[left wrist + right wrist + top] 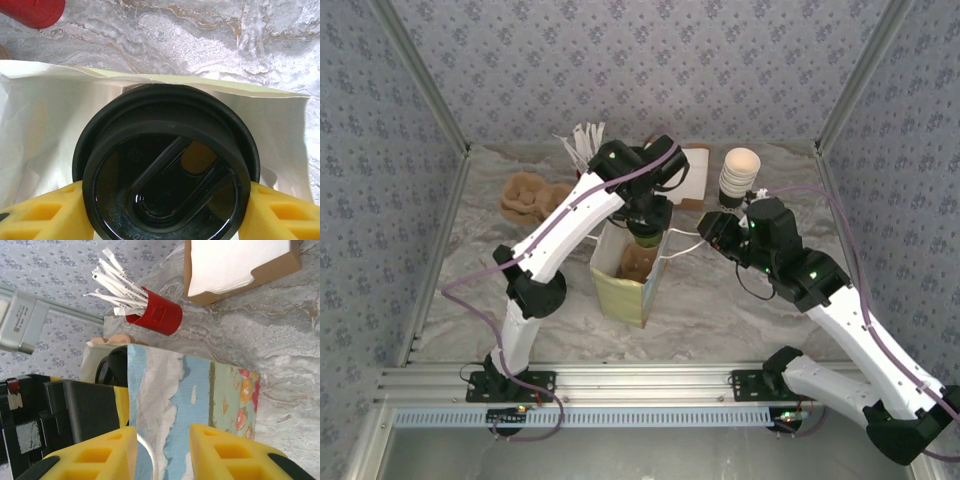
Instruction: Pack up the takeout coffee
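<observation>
Takeout coffee (167, 170): closest to the left wrist lens, black lid up, hanging in the open mouth of the paper bag (50, 130).
Left claw (165, 220): clamped on the cup, one yellow finger (40, 212) pressed at 9 o'clock of the lid and the other at 3 o'clock.
Right claw (162, 440): fingers a little apart, the bag's white handle between them; I cannot tell whether either pad touches the paper.
Top view: paper bag (625, 280) upright near the middle of the table (750, 310); left claw (648, 222) over its mouth, the cup's olive side just under it; right claw (715, 228) at 3 o'clock of the bag's top; stack of cups (740, 175) at 1 o'clock.
Left wrist view: the bag's white lining around the cup, and the lid's sunken sip slot.
Right wrist view: blue, white and flowered print on the bag; red holder (155, 317) of white sticks at 11 o'clock; cardboard box (240, 270) at 1 o'clock.
</observation>
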### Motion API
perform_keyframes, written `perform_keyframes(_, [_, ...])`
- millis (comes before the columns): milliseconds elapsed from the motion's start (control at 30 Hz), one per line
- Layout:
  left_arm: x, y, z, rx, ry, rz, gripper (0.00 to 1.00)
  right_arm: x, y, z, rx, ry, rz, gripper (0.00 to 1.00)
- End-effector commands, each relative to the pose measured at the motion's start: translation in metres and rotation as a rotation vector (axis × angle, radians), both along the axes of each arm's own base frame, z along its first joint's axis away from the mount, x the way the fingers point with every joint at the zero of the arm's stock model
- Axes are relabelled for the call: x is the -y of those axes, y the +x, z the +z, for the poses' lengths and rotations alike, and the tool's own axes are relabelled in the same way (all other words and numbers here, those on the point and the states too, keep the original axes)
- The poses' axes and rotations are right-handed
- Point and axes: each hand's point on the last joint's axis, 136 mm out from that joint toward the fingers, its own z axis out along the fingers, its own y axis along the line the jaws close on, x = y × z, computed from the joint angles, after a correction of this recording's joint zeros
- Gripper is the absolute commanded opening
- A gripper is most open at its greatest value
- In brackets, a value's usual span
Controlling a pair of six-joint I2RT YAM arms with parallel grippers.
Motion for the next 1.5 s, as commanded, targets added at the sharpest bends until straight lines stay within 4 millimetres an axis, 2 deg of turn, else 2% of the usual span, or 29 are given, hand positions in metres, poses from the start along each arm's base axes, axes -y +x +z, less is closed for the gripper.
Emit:
perform_keyframes(0, [-0.03, -0.02, -0.023, -0.12, 0.173, 0.01, 0.55, 0.002, -0.003, 0.005, 0.011, -0.008, 0.031, 0.35])
perform_keyframes(267, [-0.029, -0.014, -0.038, -0.143, 0.176, 0.009, 0.54, -0.007, -0.006, 0.001, -0.011, 0.013, 0.079, 0.36])
perform_keyframes(633, [-0.026, -0.015, -0.054, -0.164, 0.141, -0.003, 0.53, -0.02, -0.021, 0.002, -0.028, 0.037, 0.156, 0.43])
perform_keyframes(933, [-0.019, -0.005, -0.047, -0.123, 0.082, 0.0, 0.5, -0.029, -0.028, -0.008, -0.042, 0.017, 0.19, 0.42])
perform_keyframes(1133, [-0.015, 0.002, -0.036, -0.075, 0.05, -0.003, 0.5, -0.029, -0.029, -0.01, -0.044, 0.008, 0.189, 0.36])
perform_keyframes(1333, [-0.011, 0.005, -0.038, -0.061, 0.036, -0.011, 0.49, -0.028, -0.029, -0.011, -0.037, -0.005, 0.19, 0.28])
perform_keyframes(1467, [-0.01, 0.006, -0.036, -0.04, 0.024, -0.011, 0.48, -0.024, -0.033, -0.022, -0.064, -0.033, 0.191, 0.23])
